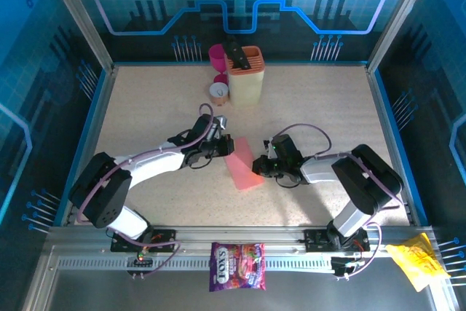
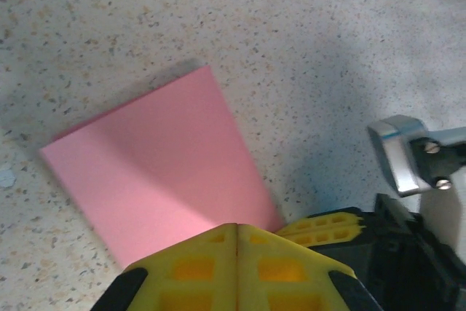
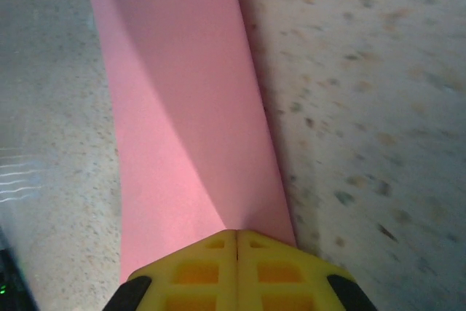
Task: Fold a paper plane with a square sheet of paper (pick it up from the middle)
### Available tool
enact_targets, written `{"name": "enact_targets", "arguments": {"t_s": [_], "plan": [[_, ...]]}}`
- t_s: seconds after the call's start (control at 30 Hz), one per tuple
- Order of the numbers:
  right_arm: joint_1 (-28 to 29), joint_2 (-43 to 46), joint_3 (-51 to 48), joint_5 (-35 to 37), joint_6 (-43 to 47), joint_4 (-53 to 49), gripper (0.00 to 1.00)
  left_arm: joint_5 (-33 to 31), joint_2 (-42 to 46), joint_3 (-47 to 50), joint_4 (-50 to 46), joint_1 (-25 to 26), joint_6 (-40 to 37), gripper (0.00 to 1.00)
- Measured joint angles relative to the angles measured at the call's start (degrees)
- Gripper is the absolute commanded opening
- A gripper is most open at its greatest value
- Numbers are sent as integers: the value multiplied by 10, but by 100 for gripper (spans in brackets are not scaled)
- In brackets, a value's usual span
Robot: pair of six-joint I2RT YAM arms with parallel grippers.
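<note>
The square sheet of paper (image 1: 242, 164), salmon pink and doubled into a narrow rectangle, lies mid-table between both arms. My left gripper (image 1: 224, 148) is at its upper left edge. In the left wrist view the yellow fingertips (image 2: 237, 227) are pressed together over the near edge of the paper (image 2: 160, 165). My right gripper (image 1: 259, 166) meets the paper's right edge. In the right wrist view the paper (image 3: 189, 121) runs straight out from the shut right gripper (image 3: 237, 234), with a shaded crease converging on the tips. The right gripper's fingers (image 2: 328, 225) sit close beside the left one.
At the back stand a magenta cup (image 1: 217, 54), a cream holder (image 1: 246, 76) with a dark tool in it and a small brown cup (image 1: 218, 92). A purple candy bag (image 1: 237, 266) and a yellow bag (image 1: 417, 264) lie on the front rail.
</note>
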State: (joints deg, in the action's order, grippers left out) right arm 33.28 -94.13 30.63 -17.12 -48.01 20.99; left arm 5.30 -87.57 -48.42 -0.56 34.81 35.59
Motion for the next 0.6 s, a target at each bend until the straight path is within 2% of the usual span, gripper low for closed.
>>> {"name": "enact_targets", "arguments": {"t_s": [0.23,0.47,0.6], "plan": [[-7,-26,0,-43,0,52,0,9,-10,-4,12,10,2,11],[-7,-26,10,-44,7,31,0,28,-63,-17,35,25,5,11],[-4,-26,20,-44,15,13,0,40,-96,-21,58,26,11,8]]}}
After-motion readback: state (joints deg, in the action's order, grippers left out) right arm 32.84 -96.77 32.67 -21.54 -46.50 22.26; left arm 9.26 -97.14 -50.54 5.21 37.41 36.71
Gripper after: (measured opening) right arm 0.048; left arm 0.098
